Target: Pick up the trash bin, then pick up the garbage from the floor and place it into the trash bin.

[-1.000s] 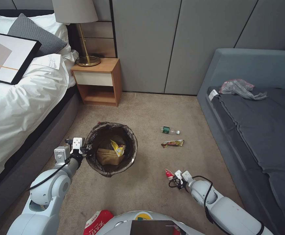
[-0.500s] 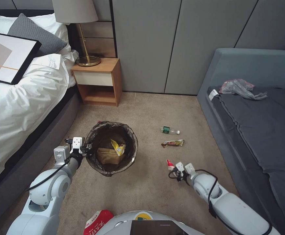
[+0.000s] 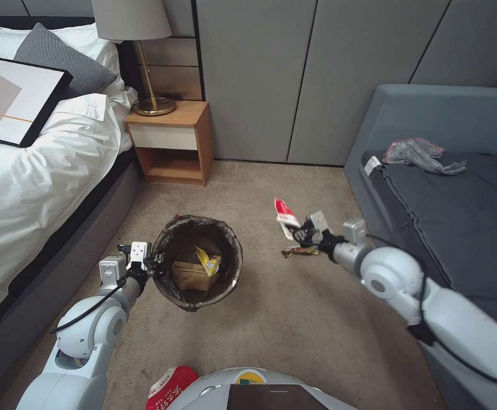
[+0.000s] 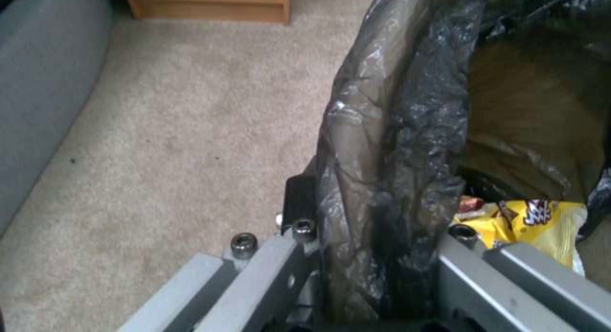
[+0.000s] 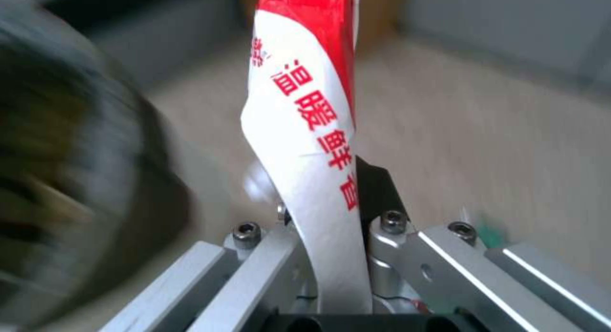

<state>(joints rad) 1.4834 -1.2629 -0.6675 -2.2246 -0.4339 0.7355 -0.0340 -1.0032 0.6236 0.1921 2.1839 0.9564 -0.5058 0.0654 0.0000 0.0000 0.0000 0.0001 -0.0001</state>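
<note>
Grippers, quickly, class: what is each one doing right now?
Left gripper: closed on the trash bin rim.
Right gripper: closed, holding a red-and-white snack bag.

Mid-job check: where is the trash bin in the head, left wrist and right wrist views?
Head view: trash bin on the carpet, left claw at its rim.
Left wrist view: its bagged rim clamped in the left claw, yellow wrapper inside.
Right wrist view: probably the blurred dark mass beside the red-and-white snack bag in the right claw.
Shared landmark: the carpet.
</note>
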